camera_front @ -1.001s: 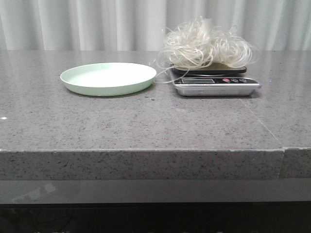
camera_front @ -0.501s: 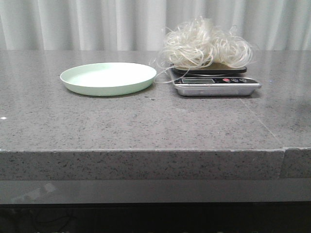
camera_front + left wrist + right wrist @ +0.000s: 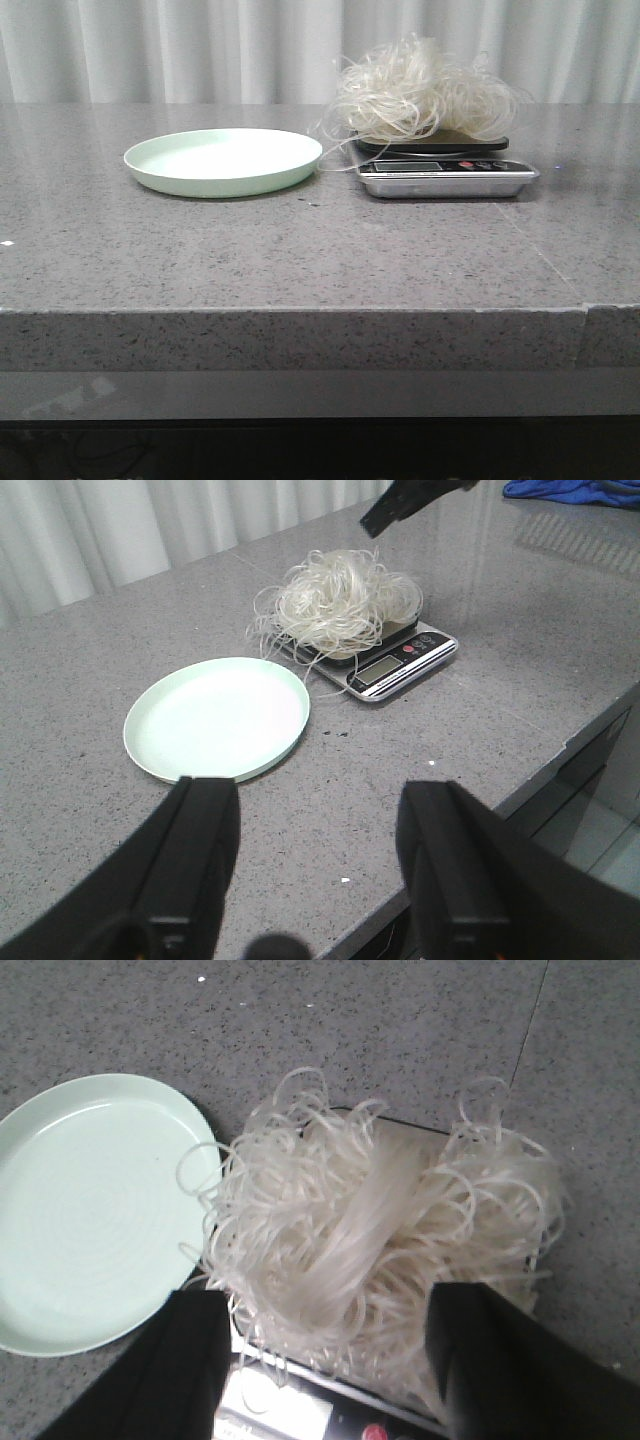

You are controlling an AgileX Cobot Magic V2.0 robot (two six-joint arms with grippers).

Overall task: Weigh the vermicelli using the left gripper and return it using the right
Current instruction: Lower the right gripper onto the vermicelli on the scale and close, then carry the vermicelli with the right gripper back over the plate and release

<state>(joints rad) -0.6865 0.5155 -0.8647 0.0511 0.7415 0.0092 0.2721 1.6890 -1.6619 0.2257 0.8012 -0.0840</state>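
Observation:
The vermicelli (image 3: pixel 425 90), a fluffy tangle of whitish strands, lies piled on a small silver kitchen scale (image 3: pixel 445 178) at the back right of the table. No gripper shows in the front view. In the left wrist view my left gripper (image 3: pixel 320 800) is open and empty, hovering over bare table near the front edge, well short of the vermicelli (image 3: pixel 340 605). In the right wrist view my right gripper (image 3: pixel 330 1305) is open just above the vermicelli (image 3: pixel 370 1230), its fingers either side of the pile's near part, over the scale (image 3: pixel 300 1415). Part of the right arm (image 3: pixel 400 505) shows above the pile.
An empty pale green plate (image 3: pixel 222 160) sits left of the scale; it also shows in the left wrist view (image 3: pixel 215 720) and the right wrist view (image 3: pixel 80 1210). The table's front edge (image 3: pixel 560 750) runs near the left gripper. A blue cloth (image 3: pixel 570 490) lies far off.

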